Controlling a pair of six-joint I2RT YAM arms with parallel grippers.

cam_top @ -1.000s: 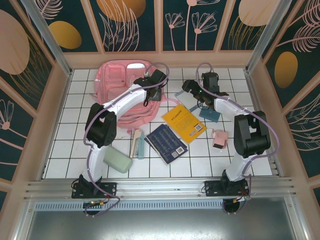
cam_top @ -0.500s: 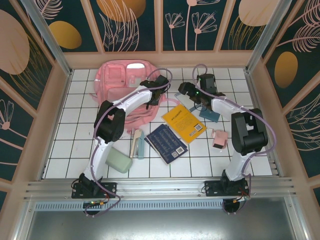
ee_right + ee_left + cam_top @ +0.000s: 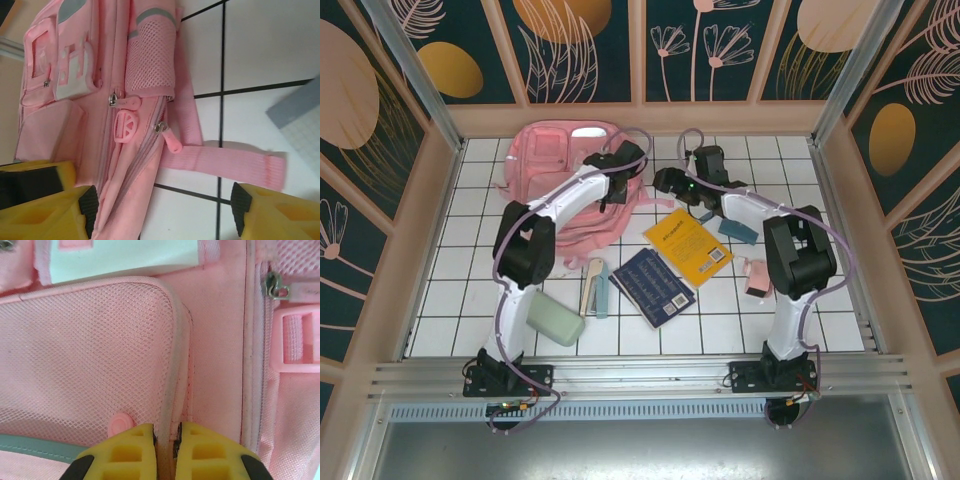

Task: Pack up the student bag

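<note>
My left gripper (image 3: 167, 452) is clamped on the student bag (image 3: 545, 165). Its yellow fingers are pressed almost together on the piped edge (image 3: 180, 340) that borders the mesh pocket (image 3: 85, 355), and that edge runs straight away from the fingertips.

My right gripper (image 3: 165, 207) hangs with its fingers spread wide and nothing between them but the bag's side, which it does not grip. Just ahead of those fingertips a pink zip pull (image 3: 171, 141) lies on the zip track. The track climbs away from me, leaning slightly right, so it runs nearly along my line of reach, not across it. A flat pink strap (image 3: 225, 165) trails off to the right of the pull onto the white tiled surface (image 3: 820, 170).

From above, the bag lies at the far left of the surface, its long axis pointing away from my bases. My left gripper sits on its right-hand part and my right gripper is just beside its right edge.

The right gripper is the free one and the nearer to the pull. I judge the next move falls to it: go forward a little, close on the pull, and draw along the track while the left holds the fabric taut. The yellow book (image 3: 688, 245) waits nearby, unpacked.
</note>
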